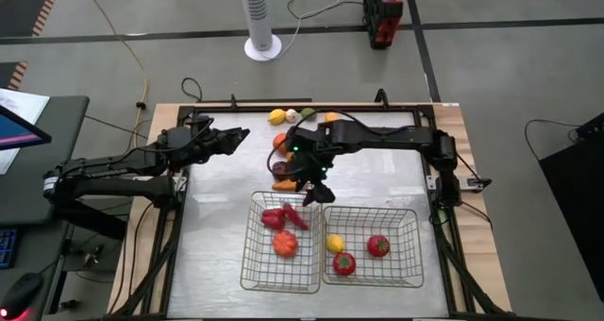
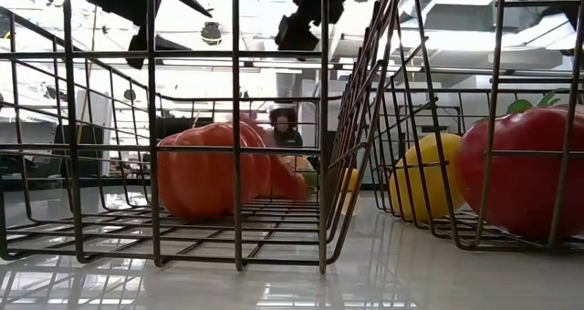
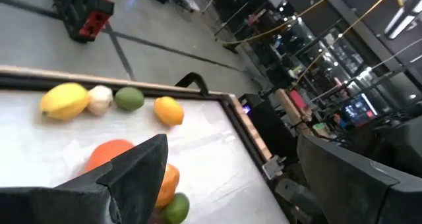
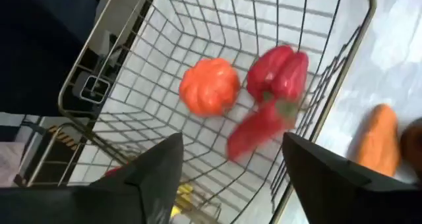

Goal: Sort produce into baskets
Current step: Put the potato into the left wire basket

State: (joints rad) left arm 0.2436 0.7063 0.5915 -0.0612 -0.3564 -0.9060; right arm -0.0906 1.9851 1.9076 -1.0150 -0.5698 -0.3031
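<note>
Red pepper (image 4: 258, 127) in basket (image 4: 99, 99), beneath open right tool (image 4: 227, 168)

No readable text or labels

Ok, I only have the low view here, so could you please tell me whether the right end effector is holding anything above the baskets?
Observer: No. The right end effector is open and empty, above the far edge of the basket on the left arm's side.
Operator: What lies in that basket?
Observer: A ribbed orange piece, a red bell pepper and a long red pepper.
Operator: And the left arm?
Observer: The left end effector hangs open over the table's far left part, away from both baskets.
Operator: Is any produce close by outside?
Observer: Yes, a carrot lies on the table just beyond that basket's far edge.
</note>
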